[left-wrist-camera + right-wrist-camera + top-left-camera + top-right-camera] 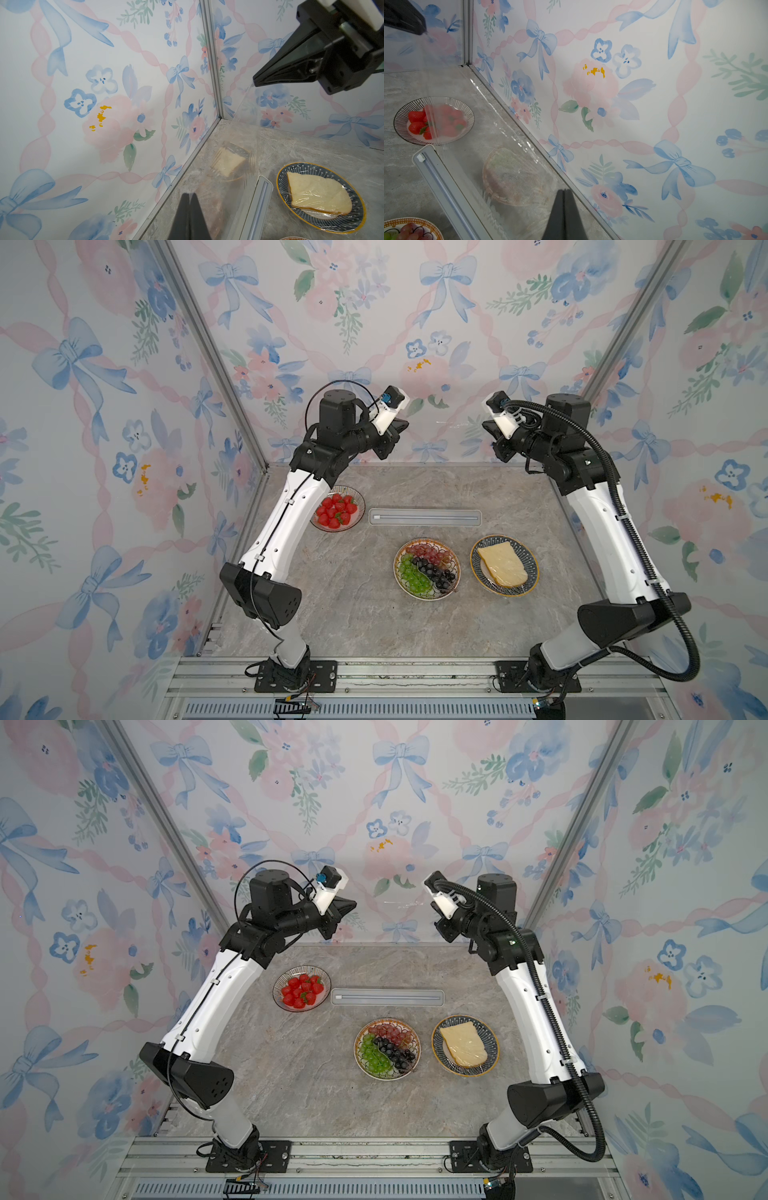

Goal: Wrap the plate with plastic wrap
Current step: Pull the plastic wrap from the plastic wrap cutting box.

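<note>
White shells (pixel 286 526), black joints (pixel 266 597); ribbed black hose (pixel 528 403); fingers (pixel 182 216) seemingly black.

A grey, marble-veined tabletop (pixel 332 614) carries four items: at far left a round clear bowl with a dark striped rim (pixel 362 506) filled with red strawberries (pixel 336 510), and just right of it, lying crosswise, a long narrow cream box with a pale grey-blue top (pixel 424 517). Nearer, right of centre, an orange-rimmed round plate (pixel 398 570) of green, red and dark grapes (pixel 426 568) sits just beside a dark blue patterned plate with a yellow rim (pixel 478 572), which holds a pale yellow slice of bread under glossy film.
</note>
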`<move>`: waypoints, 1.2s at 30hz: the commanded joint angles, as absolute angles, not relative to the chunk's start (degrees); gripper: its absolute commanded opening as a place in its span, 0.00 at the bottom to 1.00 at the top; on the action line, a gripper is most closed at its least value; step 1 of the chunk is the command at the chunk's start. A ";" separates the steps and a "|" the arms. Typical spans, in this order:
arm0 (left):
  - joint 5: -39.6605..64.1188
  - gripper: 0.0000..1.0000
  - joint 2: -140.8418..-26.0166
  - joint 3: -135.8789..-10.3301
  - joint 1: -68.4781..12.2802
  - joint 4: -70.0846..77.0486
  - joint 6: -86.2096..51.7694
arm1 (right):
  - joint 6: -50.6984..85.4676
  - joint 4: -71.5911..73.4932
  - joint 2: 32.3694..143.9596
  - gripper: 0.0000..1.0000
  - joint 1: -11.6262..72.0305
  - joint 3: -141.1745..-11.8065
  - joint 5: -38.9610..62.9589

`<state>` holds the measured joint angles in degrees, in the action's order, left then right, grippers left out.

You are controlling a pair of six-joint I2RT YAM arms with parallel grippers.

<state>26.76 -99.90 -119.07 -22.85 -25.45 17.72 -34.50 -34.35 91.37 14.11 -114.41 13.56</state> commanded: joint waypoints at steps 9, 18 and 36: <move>25.40 0.00 -96.56 -120.41 -22.90 -22.86 16.63 | -34.01 -32.22 88.70 0.00 14.24 -115.31 11.55; 25.40 0.00 -96.40 -120.33 -22.98 -22.85 16.44 | -34.08 -32.78 88.76 0.00 14.24 -115.32 11.60; 24.50 0.00 -103.98 -120.77 -21.14 -22.94 14.76 | -33.40 -30.21 93.30 0.00 14.56 -111.24 10.70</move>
<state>25.30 -104.86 -120.64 -21.61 -24.80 15.77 -34.46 -32.51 94.32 14.20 -112.38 12.51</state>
